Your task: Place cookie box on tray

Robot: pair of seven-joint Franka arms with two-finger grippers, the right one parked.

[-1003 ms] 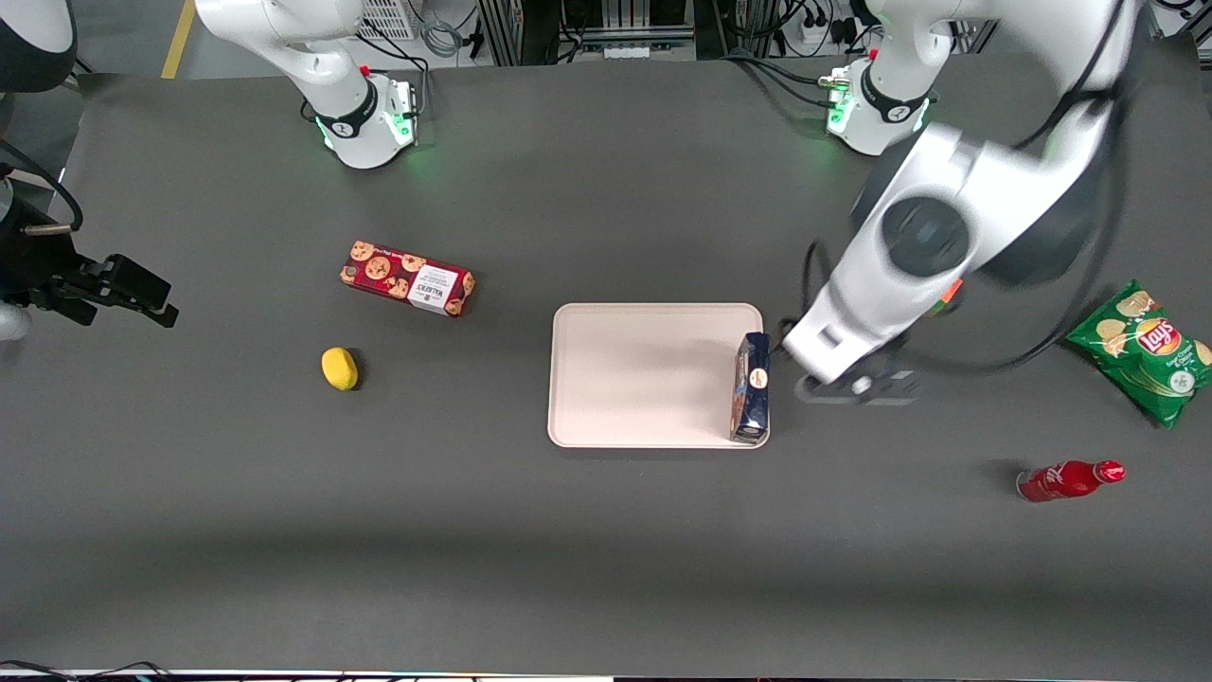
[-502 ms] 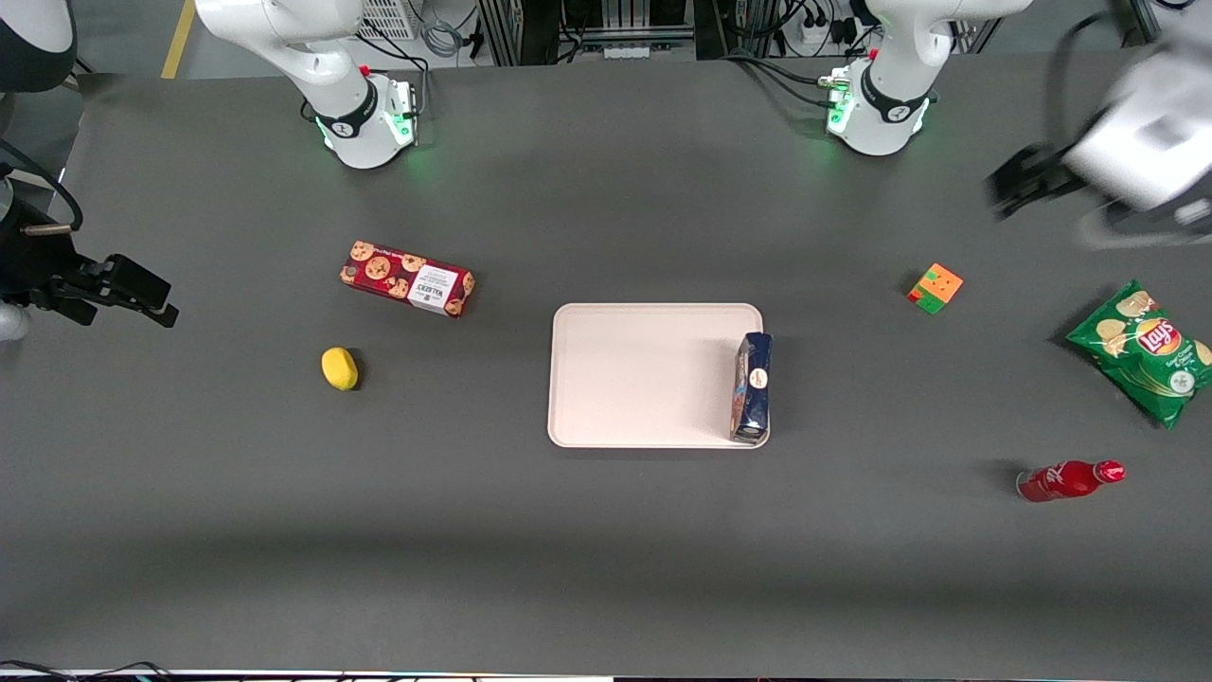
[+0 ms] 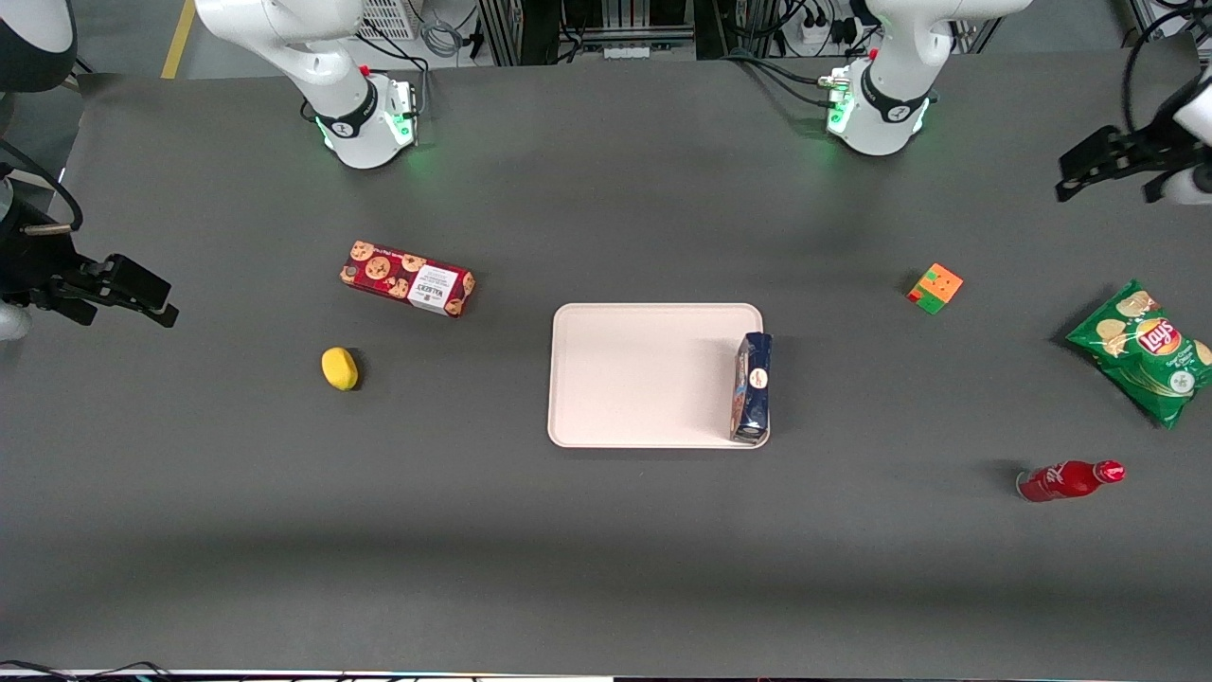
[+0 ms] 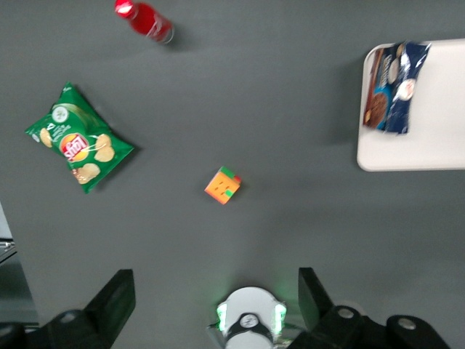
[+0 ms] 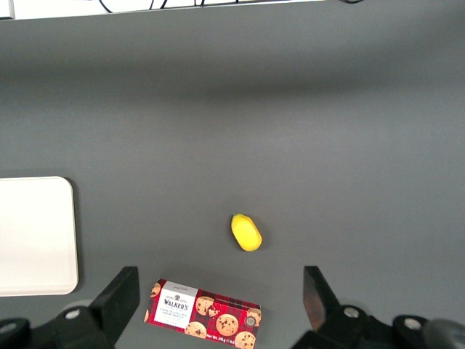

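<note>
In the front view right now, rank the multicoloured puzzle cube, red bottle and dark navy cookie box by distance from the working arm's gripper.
The open gripper hangs toward the working arm's end of the table.
1. Multicoloured puzzle cube, nearest.
2. Red bottle, lying nearer the front camera.
3. Dark navy cookie box, on the cream-pink tray.

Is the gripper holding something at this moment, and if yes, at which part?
Nothing is held. The gripper is open and empty, high above the working arm's end of the table. The cookie box lies free on the tray, at its edge.
</note>
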